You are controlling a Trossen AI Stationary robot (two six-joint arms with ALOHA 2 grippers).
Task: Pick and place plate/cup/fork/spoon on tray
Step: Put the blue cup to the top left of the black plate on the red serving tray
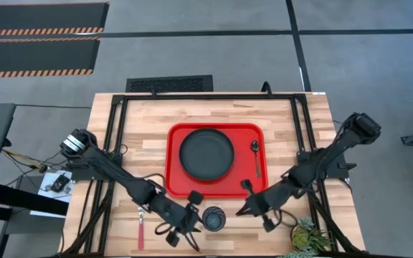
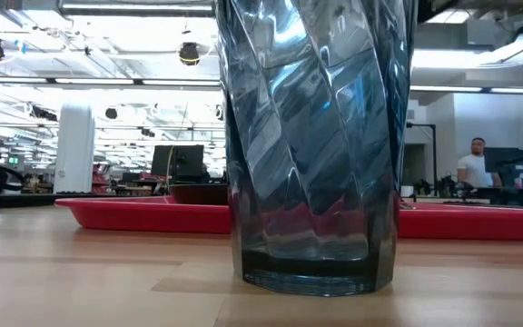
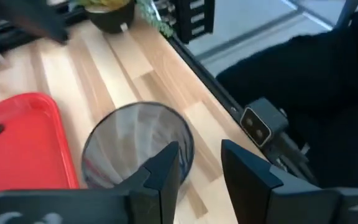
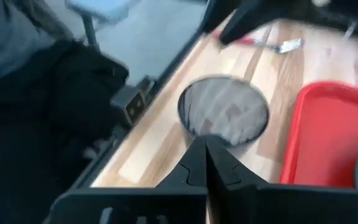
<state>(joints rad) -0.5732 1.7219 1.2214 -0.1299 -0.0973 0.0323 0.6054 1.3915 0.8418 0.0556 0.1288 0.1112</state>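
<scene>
From the low camera I have the cup [image 2: 314, 145] filling the view, upright on the wood of the table [image 1: 314, 115] near its front edge, just outside the tray [image 1: 174, 154]. Overhead it sits between my two grippers. My left gripper [image 1: 192, 222] is right beside the cup, fingers [image 3: 166, 171] parted a little, one of them over the cup's rim in the wrist view; whether it touches the rim I cannot tell. My right gripper [image 1: 246, 208] hovers on the cup's other side, near the tray's front corner, jaws pressed together on nothing. The fork [image 1: 141, 228] lies on the table near the front edge, on the left arm's side, apart from the tray. A small potted plant [image 1: 308, 236] stands at the front right corner. Farther back, the plate [image 1: 206, 154] rests in the middle of the tray and the spoon [image 1: 256, 158] lies beside it, along the tray's right side. Beyond the table a person [image 2: 472, 168] stands in the room
</scene>
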